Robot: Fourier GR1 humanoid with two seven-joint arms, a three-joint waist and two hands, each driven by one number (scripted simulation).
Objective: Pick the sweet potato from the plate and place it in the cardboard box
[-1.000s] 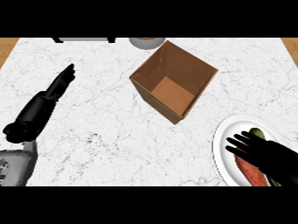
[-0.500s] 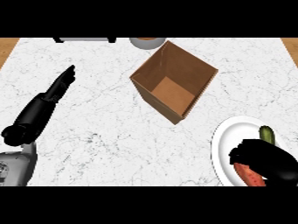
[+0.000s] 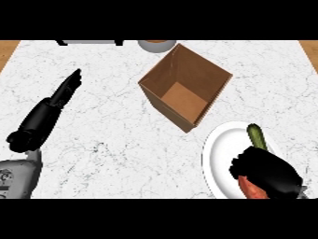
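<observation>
A white plate (image 3: 220,158) lies at the counter's lower right. On it my right hand (image 3: 268,172) is curled round the orange-red sweet potato (image 3: 252,189), of which only the lower end shows beneath the fingers. A green vegetable (image 3: 257,136) lies on the plate just beyond the hand. The open cardboard box (image 3: 184,87) stands tilted on the counter up and to the left of the plate, with nothing inside. My left hand (image 3: 66,87) rests open on the marble at the left, fingers straight and pointing away.
A grey bowl (image 3: 155,45) and a dark flat object (image 3: 89,42) sit at the counter's far edge behind the box. Wooden floor shows past both side edges of the white marble counter (image 3: 120,140).
My right hand has drawn back toward the plate's lower part and curled its fingers over the sweet potato, uncovering the green vegetable. The left hand has stayed still.
</observation>
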